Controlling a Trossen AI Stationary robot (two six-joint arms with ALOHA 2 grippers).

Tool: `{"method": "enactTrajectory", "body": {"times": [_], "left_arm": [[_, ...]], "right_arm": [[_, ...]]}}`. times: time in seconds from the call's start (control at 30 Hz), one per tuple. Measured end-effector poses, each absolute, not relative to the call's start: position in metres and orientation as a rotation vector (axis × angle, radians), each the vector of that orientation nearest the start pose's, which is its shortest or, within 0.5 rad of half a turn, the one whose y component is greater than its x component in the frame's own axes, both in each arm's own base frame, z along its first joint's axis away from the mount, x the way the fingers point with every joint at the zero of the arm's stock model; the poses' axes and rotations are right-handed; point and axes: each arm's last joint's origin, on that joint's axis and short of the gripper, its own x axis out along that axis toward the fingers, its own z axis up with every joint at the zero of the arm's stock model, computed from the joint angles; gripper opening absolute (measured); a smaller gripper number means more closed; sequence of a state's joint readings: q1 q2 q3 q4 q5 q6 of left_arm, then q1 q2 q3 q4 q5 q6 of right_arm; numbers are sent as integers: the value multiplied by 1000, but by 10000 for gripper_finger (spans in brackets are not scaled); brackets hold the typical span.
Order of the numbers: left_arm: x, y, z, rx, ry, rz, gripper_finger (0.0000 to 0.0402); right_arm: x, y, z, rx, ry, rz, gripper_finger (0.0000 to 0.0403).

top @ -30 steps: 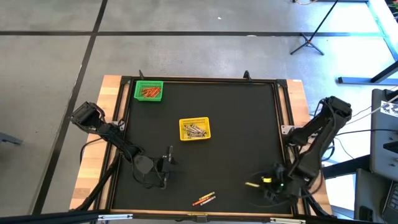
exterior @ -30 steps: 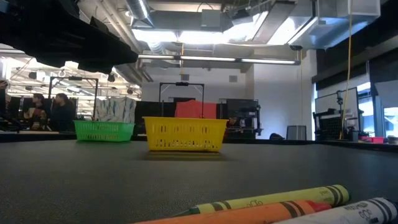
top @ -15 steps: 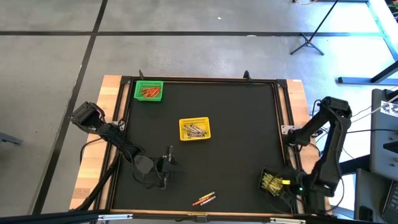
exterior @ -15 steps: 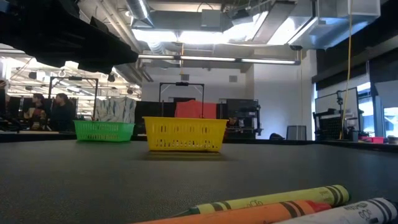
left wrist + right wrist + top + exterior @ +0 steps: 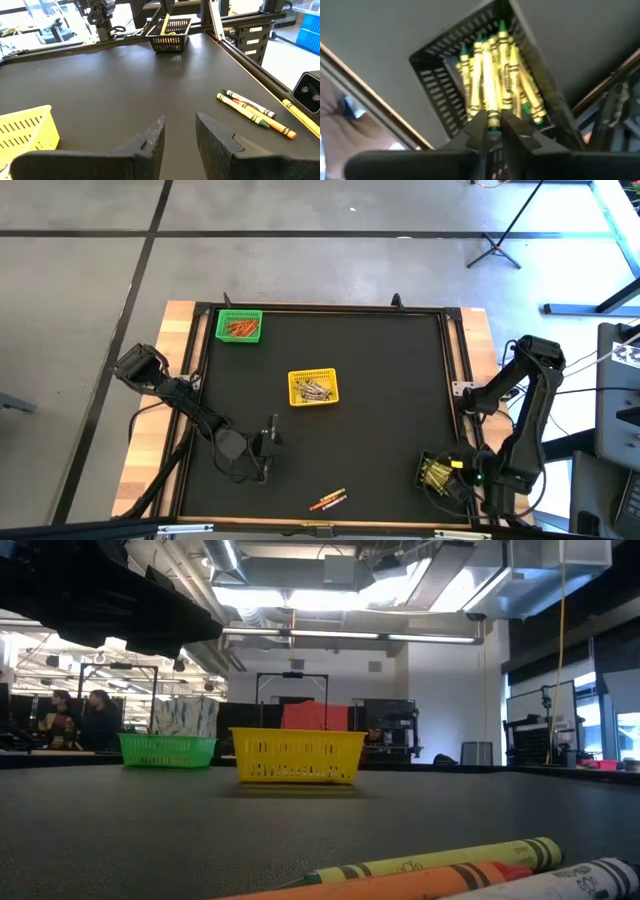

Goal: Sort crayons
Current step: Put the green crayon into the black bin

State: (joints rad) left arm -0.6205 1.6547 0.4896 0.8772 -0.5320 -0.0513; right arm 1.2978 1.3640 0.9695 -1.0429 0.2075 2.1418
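Yellow wax crayon [image 5: 491,102] is pinched by the barely parted right pincer [image 5: 492,131] over the black mesh basket [image 5: 436,95] at the worktop's [image 5: 380,400] near right corner, where early release could be spilled outside; the idle left pincer [image 5: 179,134] is half open.

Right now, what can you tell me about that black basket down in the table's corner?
The black basket is a small rectangular bin of dark mesh with slotted walls, probably plastic. It stands open-topped on the black table near the front right corner, close to the frame rail. It holds a heap of yellow crayons, several with green tips. The right end effector hangs just over its rim, fingers pinching the end of one yellow crayon that lies among the rest.
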Motion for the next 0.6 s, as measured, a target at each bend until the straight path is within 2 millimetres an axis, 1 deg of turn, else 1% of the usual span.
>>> {"method": "enactTrajectory", "body": {"times": [0.2, 0.3, 0.37, 0.47, 0.6], "left_arm": [[239, -152, 139, 106, 243, -81, 94], [239, -152, 139, 107, 244, -80, 94], [239, -152, 139, 107, 244, -80, 94], [239, -152, 139, 106, 243, -80, 94], [239, -152, 140, 102, 236, -80, 94]], "right_arm": [[67, 217, 228, 773, 1288, -535, 121], [72, 218, 228, 809, 1247, -524, 150], [80, 219, 229, 843, 1207, -501, 161], [96, 221, 232, 852, 1118, -418, 164], [125, 222, 235, 781, 944, -284, 160]]}}
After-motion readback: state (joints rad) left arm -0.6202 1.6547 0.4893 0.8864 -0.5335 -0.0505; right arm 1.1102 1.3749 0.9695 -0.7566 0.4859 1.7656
